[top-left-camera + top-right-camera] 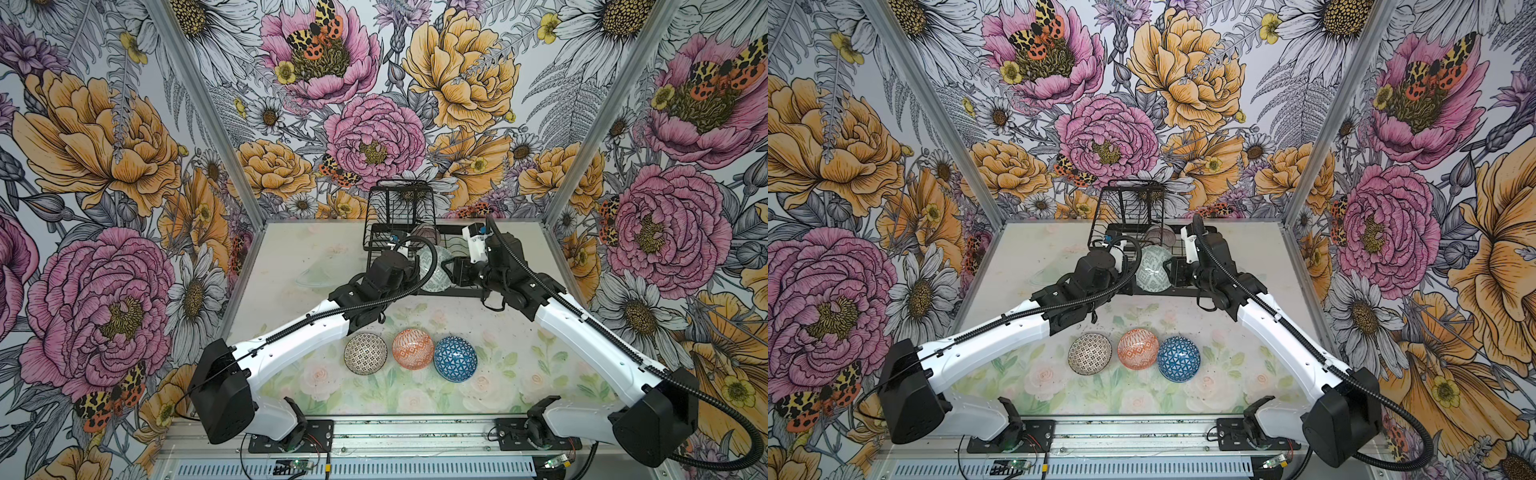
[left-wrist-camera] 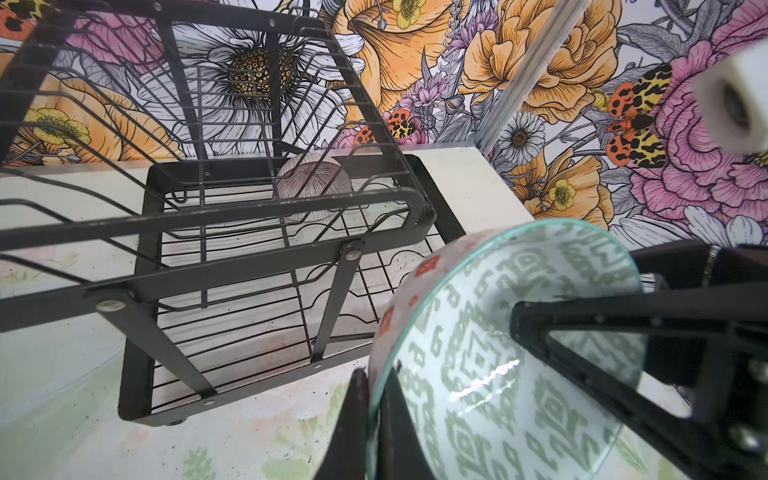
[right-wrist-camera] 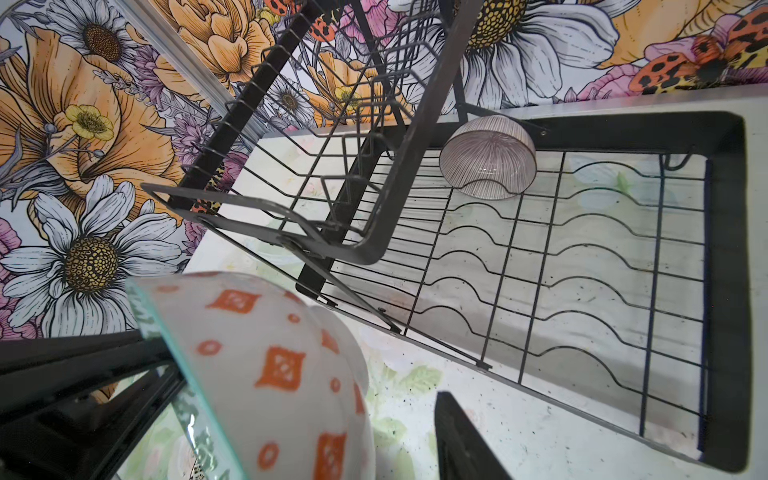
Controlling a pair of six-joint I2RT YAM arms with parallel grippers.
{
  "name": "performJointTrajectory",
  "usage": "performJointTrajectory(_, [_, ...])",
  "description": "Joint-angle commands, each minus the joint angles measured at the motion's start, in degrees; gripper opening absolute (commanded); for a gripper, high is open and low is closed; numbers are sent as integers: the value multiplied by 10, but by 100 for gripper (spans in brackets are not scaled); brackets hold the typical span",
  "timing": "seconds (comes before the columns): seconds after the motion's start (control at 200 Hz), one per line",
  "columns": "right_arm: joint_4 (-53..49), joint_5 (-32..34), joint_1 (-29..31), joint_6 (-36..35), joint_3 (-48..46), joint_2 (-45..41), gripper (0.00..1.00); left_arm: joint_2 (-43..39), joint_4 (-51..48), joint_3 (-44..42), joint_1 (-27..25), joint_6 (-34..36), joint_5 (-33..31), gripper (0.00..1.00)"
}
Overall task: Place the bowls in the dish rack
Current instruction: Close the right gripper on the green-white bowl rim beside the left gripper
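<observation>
the left end effector [image 2: 374, 390] is clamped on the rim of the grey-green bowl [image 1: 434, 270], held on edge at frame centre over the front of the dish rack [image 2: 131, 374], mouth facing the left arm. the right end effector [image 1: 454, 272] straddles the opposite rim, jaws apart, not yet gripping; a handover seems due.
</observation>
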Motion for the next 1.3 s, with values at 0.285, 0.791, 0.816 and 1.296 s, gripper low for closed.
performJointTrajectory(0.285, [20, 13, 1, 14, -13, -19, 0, 1, 51, 7, -6, 0, 27, 0])
performJointTrajectory(0.791, [8, 84, -47, -91, -58, -87, 0, -86, -166, -8, 37, 87, 48, 99])
performJointTrajectory(0.816, [8, 87, -54, -98, -57, -88, 0, -89, -173, -8, 39, 87, 48, 99])
performJointTrajectory(1.296, [89, 196, -159, -320, 39, 32, 0, -76, -181, -5, 74, 83, 112, 99])
